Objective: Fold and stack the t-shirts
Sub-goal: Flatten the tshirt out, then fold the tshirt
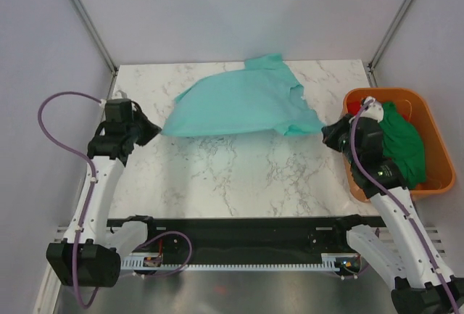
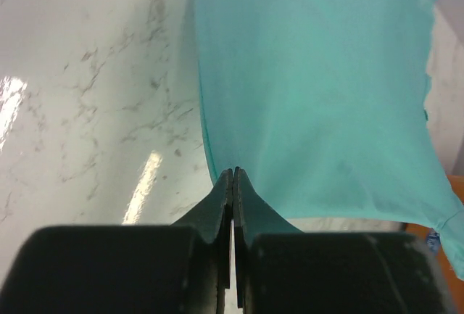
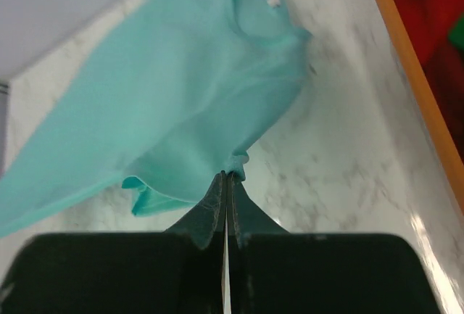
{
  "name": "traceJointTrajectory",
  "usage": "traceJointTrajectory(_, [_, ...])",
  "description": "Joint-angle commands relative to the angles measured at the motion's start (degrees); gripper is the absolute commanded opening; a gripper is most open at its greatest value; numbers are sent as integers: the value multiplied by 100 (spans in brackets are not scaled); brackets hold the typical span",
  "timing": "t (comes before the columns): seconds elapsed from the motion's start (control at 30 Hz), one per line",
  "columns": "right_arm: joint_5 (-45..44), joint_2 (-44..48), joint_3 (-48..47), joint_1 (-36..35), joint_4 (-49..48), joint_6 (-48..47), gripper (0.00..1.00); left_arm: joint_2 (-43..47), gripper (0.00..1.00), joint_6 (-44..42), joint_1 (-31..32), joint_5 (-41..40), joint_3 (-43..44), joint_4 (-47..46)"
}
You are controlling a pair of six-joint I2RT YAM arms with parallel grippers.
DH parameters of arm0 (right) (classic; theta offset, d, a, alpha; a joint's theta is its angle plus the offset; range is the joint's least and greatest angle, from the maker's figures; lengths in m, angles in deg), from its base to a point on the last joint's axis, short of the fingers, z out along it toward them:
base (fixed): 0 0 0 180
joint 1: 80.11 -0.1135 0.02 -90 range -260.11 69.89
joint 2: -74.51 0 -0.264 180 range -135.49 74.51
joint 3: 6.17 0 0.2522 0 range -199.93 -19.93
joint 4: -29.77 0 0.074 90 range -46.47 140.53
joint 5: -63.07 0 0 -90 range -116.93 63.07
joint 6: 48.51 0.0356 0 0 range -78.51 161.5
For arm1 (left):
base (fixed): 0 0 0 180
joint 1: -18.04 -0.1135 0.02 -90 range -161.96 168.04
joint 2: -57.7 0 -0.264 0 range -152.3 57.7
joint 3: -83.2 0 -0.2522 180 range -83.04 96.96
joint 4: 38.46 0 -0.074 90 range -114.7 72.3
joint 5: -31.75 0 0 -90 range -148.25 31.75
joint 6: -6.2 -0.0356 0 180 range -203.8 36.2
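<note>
The white marbled table [image 1: 239,183] carries the work area and spans the space between the two arms. The teal t-shirt [image 1: 239,104] is over the far half of the table, stretched sideways between both arms. Its near edge runs taut from one end effector to the other and casts a shadow on the table below, and its far part reaches toward the table's back edge. An orange tub [image 1: 437,176] stands at the right edge of the table, just beside the right arm. A green t-shirt [image 1: 402,143] is bunched inside it, and a red t-shirt [image 3: 424,9] lies in the same tub. The left end effector [image 2: 233,176] is at the shirt's left corner, its fingers pressed together and clamped on the teal cloth. The right end effector [image 3: 226,178] is at the shirt's right corner near the tub, its fingers likewise pinched together on a gathered fold of the teal cloth. A small white label [image 3: 273,0] shows at the neck of the teal t-shirt.
</note>
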Motion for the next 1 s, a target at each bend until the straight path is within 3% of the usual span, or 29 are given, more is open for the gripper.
traceJointTrajectory(0.0, [38, 654, 760, 3, 867, 657, 0, 570, 2, -73, -23, -231, -954, -115])
traceJointTrajectory(0.1, [90, 1077, 1375, 3, 1377, 675, 0, 755, 2, 191, -23, 42, -1659, -141])
traceJointTrajectory(0.37, [108, 955, 1535, 3, 2143, 789, 0, 1019, 2, 271, -14, 200, -2873, -132])
traceJointTrajectory(0.6, [126, 744, 1141, -6, 1618, 947, 0, 932, 2, 479, -23, 444, -2322, -193])
traceJointTrajectory(0.63, [117, 552, 1035, -6, 1529, 938, 0, 871, 2, 360, -23, -232, -2199, -185])
traceJointTrajectory(0.73, [143, 165, 718, -6, 1431, 903, 0, 677, 2, 324, -23, -467, -1943, -159])
traceJointTrajectory(0.97, [231, 233, 1306, -6, 1721, 850, 0, 905, 2, 657, -23, -644, -2557, -158])
